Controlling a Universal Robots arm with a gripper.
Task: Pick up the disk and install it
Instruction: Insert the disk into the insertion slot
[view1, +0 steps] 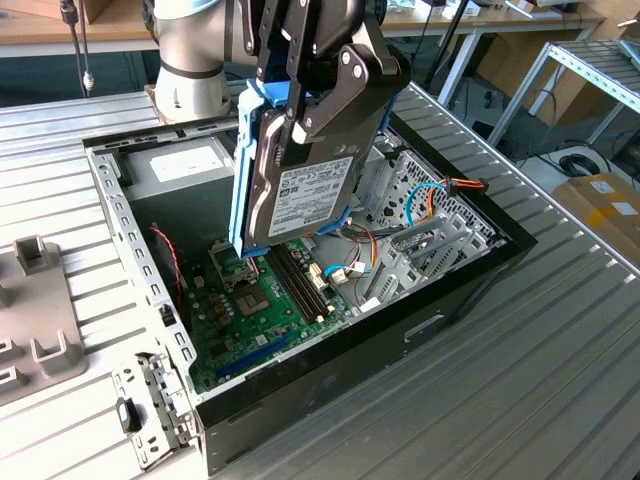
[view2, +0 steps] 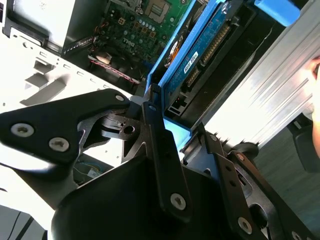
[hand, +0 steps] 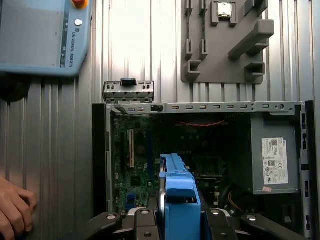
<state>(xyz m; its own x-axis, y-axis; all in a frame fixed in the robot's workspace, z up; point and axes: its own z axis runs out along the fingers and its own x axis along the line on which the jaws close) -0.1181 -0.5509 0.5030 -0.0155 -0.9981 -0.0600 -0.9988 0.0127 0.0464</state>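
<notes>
The disk (view1: 300, 195), a grey metal drive with a white label in a light-blue carrier, hangs on edge over the open computer case (view1: 125, 250), above the green motherboard (view1: 265, 305). My gripper (view1: 305, 120) is shut on its upper part, one black finger on each flat side. In the second wrist view the disk (view2: 200, 55) runs away from the gripper (view2: 182, 137) toward the board. In the first wrist view the blue carrier edge (hand: 179, 197) stands between the fingers (hand: 145, 220).
A perforated metal drive cage (view1: 425, 215) with orange and blue cables sits at the case's side on the exterior view's right. The power supply (hand: 272, 160) fills one corner. A grey fixture (hand: 225, 45), a teach pendant (hand: 40, 35) and a person's hand (hand: 12, 210) lie on the slatted table.
</notes>
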